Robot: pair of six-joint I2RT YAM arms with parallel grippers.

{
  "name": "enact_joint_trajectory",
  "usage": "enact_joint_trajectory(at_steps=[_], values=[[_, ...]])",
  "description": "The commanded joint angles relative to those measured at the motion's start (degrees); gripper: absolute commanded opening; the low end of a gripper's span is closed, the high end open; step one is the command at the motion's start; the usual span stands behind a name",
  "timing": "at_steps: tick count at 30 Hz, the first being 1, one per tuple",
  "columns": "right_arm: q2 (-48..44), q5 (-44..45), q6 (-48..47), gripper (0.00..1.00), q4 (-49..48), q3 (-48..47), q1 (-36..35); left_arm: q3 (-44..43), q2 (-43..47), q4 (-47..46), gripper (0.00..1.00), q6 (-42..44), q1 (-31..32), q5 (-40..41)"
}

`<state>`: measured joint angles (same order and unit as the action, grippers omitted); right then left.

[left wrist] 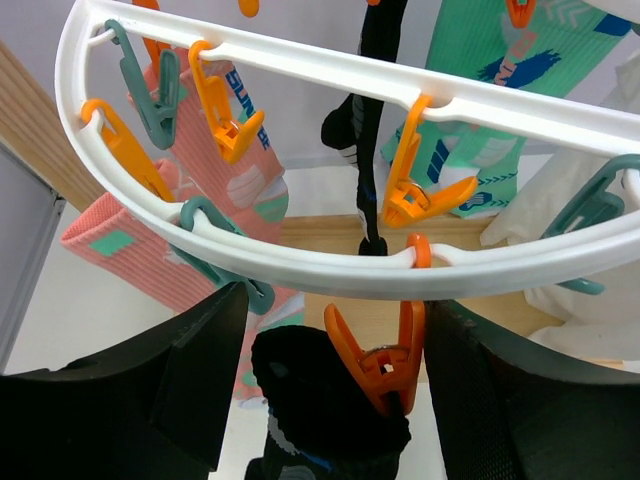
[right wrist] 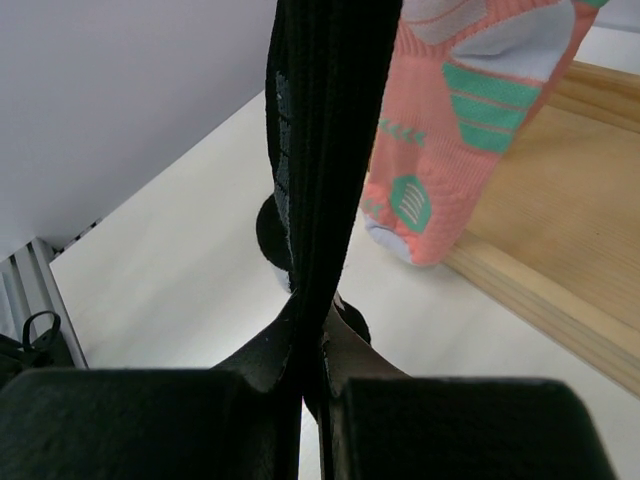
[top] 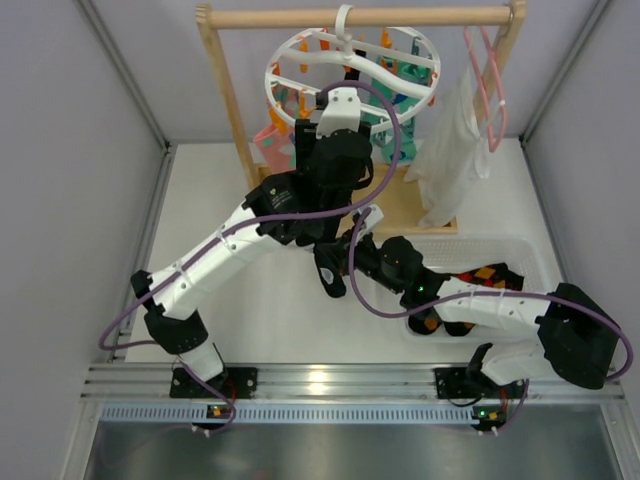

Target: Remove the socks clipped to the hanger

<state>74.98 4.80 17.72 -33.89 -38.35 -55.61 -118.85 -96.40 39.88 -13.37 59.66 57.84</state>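
The round white hanger (top: 272, 88) hangs by its hook from the wooden rail, with orange and teal clips. In the left wrist view its rim (left wrist: 330, 270) crosses just above my left gripper (left wrist: 335, 385), which is open, one jaw on each side of an orange clip (left wrist: 385, 365) that pinches the top of a black sock (left wrist: 320, 395). My right gripper (right wrist: 310, 365) is shut on the lower part of that black sock (right wrist: 320, 120), below the hanger (top: 330, 275). A pink sock (left wrist: 110, 250) (right wrist: 450, 130) and a teal sock (left wrist: 500, 90) also hang clipped.
The wooden rail frame (top: 350, 17) stands at the back, its base board behind the socks (right wrist: 560, 200). A pink wire hanger (top: 490, 80) with a white garment (top: 450, 160) hangs at the right. A white basket (top: 470, 240) holds orange-and-black argyle socks (top: 490, 275).
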Motion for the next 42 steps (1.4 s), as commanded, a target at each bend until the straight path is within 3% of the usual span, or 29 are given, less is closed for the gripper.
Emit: enact_joint_trajectory(at_steps=[1,9,12,13,16,19,22,26,27,33,37,42], values=[[-0.63,-1.2,-0.93,0.0,-1.27,-1.91,-1.95,-2.27,-0.54,-2.44,0.72,-0.7,-0.68,-0.72],[0.61,-1.11,-1.37,0.0,-1.27,-2.43,-2.83,-3.23,-1.86,-3.49,0.57,-0.08,-1.3,-0.89],[0.87,-1.19,-1.54,0.0,-1.18,-2.52,-3.01,-3.41,-2.21,-3.84,0.44,0.18,-1.56,-1.15],[0.87,-1.11,-1.54,0.0,-1.18,-2.43,-3.1,-3.58,-2.3,-3.76,0.3,0.27,-1.56,-1.59],[0.08,-0.93,-1.28,0.0,-2.23,-1.3,-3.18,-3.67,-2.39,-3.84,0.07,0.36,-1.56,-1.51],[-1.24,-0.23,-1.28,0.0,-2.67,0.11,-3.36,-3.24,-2.39,-3.75,0.05,0.36,-1.56,-1.42],[-3.69,0.56,-1.28,0.0,-1.62,1.78,-3.36,-2.36,-1.51,-3.67,0.11,0.01,-1.65,-1.94],[-10.62,3.1,-1.02,0.0,4.52,3.71,-3.36,0.97,0.86,-3.75,0.36,-1.49,-1.56,-3.52],[-12.12,3.63,-0.75,0.0,5.93,4.07,-3.36,1.77,1.99,-3.75,0.47,-2.27,-1.65,-4.31],[-24.43,7.68,0.57,0.0,16.56,5.74,-3.36,8.71,8.05,-3.75,0.71,-4.38,-1.56,-9.06],[-29.88,13.63,0.92,0.0,25.43,3.38,-3.27,16.52,14.21,-3.75,0.98,-7.11,-1.56,-10.38],[-34.89,21.21,1.18,0.0,39.14,-0.05,-2.75,25.14,23.25,-3.75,0.98,-10.27,-1.56,-10.82]])
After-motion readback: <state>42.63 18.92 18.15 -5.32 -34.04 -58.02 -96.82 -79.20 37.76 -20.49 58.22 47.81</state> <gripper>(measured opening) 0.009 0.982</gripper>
